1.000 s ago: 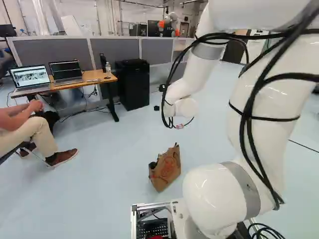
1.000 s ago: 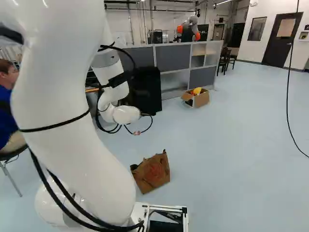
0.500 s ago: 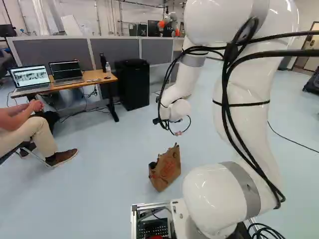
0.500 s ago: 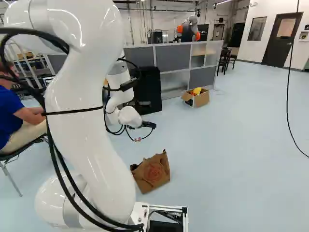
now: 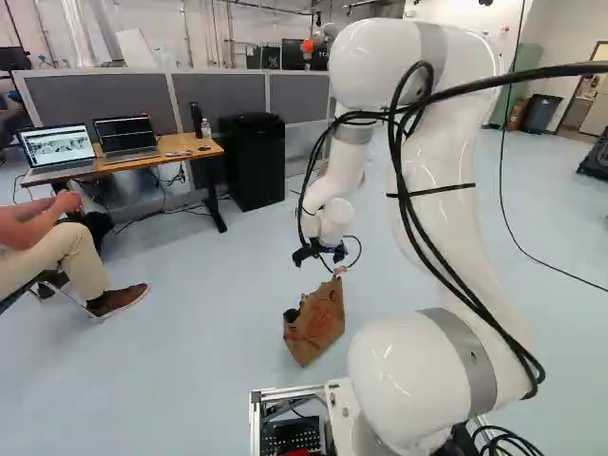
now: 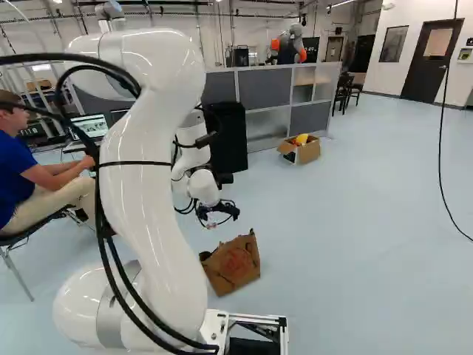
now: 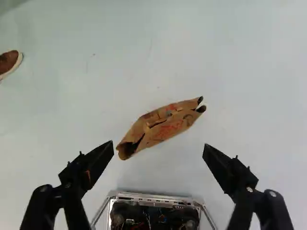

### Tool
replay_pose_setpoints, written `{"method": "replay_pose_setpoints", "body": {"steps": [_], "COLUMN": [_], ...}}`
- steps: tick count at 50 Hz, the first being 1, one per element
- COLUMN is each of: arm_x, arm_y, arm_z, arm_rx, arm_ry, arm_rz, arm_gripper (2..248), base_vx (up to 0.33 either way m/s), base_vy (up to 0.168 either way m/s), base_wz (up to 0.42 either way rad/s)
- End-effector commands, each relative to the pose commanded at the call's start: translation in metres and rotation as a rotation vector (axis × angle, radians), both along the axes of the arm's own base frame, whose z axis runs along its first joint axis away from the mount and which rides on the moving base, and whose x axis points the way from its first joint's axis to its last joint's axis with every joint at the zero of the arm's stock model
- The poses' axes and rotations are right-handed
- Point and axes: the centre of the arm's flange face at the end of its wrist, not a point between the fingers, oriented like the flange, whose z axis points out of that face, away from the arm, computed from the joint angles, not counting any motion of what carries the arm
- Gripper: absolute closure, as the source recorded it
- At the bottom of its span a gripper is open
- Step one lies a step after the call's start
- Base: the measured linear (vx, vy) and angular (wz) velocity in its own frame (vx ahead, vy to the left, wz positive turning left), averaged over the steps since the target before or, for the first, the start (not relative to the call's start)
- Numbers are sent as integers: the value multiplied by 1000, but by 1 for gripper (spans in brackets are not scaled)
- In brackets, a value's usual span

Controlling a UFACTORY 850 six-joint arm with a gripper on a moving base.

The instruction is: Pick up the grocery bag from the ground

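1. Grocery bag stands on the floor, just ahead of the moving base, apart from the gripper and lower than it.
2. The arm reaches out and bends down, probably to bring the gripper over the bag's mouth for a grasp from above.
3. Both fingers stand wide apart with nothing gripped, presumably to leave room for the paper to pass between them.
4. Seen from above, the bag is long and thin, lying slantwise to the line between the fingertips; a turn of the wrist would likely help them pinch across its thin side.
5. It is brown paper with red print, creased, leaning a little, its top edges ragged and partly folded together, with a dark gap at one end.
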Motion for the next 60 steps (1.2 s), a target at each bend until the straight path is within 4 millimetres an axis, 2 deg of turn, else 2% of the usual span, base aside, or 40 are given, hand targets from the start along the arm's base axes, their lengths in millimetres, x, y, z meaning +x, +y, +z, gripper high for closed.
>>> {"method": "replay_pose_setpoints", "body": {"steps": [48,60], "arm_x": [28,33], "arm_y": [2,2], "arm_z": [-129,-162], "arm_rx": [-9,37], "arm_ry": [148,175], "arm_rz": [0,-168], "arm_gripper": [3,3], "base_vx": [0,0], "base_vy": [0,0], "base_wz": [0,0]}}
